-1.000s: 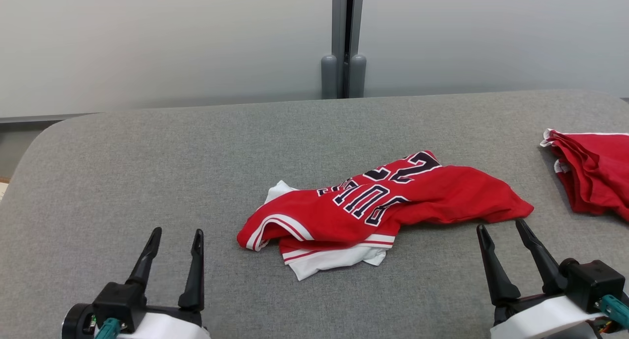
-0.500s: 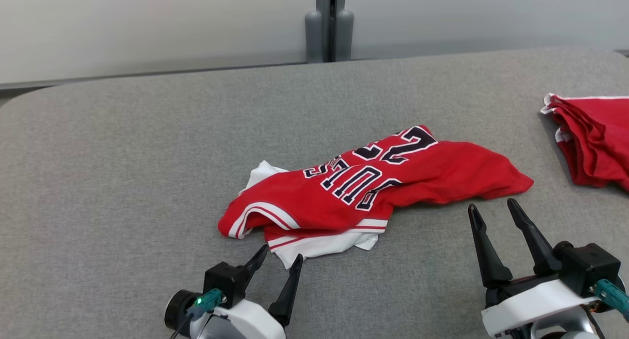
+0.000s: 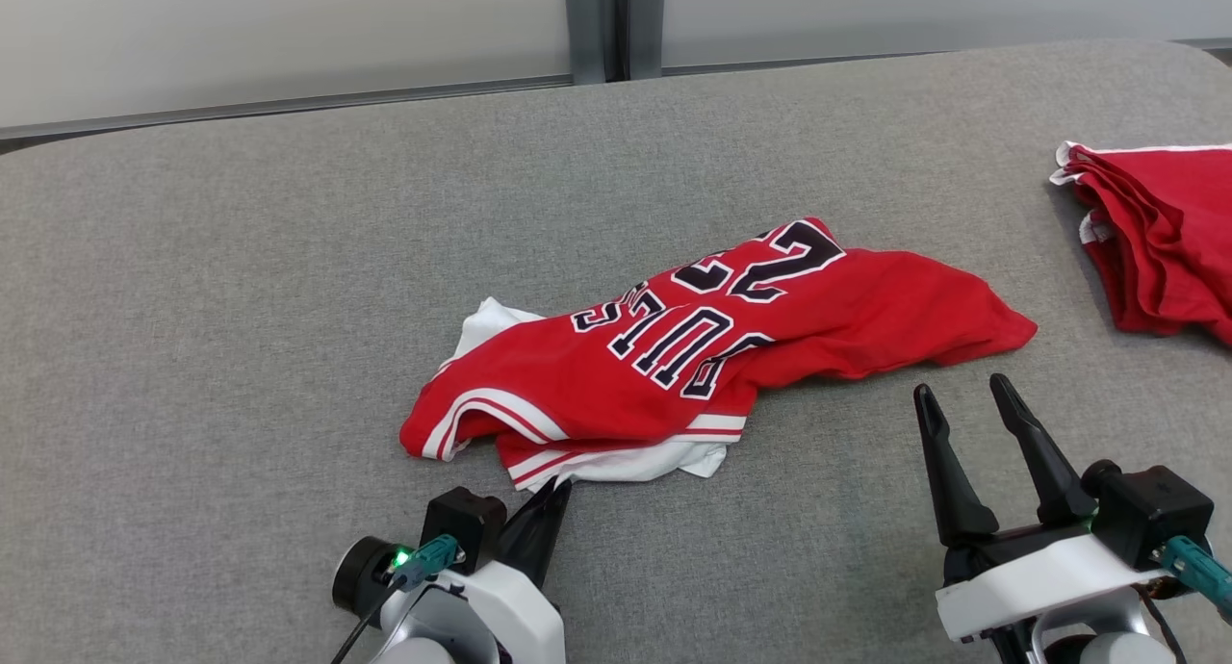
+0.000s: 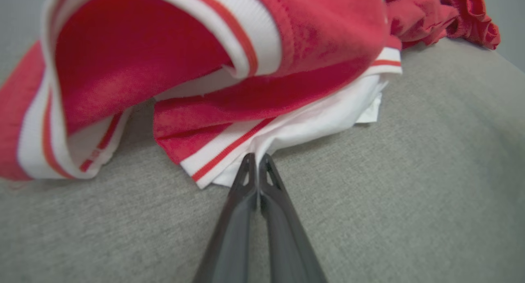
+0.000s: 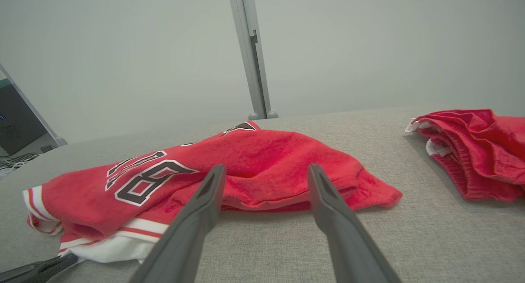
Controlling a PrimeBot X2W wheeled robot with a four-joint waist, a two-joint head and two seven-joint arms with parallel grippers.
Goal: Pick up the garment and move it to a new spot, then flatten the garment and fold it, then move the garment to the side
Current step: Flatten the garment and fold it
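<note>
Garments: 2. Task garment [image 3: 818,327], red jersey, crumpled mid table [image 3: 241,260]; second red garment [image 3: 1155,231] at right edge, well apart. Grippers: 2. Left gripper [image 4: 256,158] fingers pressed together, pinching jersey's white hem. Right gripper [image 3: 958,387] spread wide, holding nothing, just beside jersey's near edge

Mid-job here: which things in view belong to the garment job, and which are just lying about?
In the job:
jersey, crumpled, centre
left gripper, shut on its white hem
right gripper, open, near its right end

Lying about:
second red garment, far right
grey post, behind
</note>
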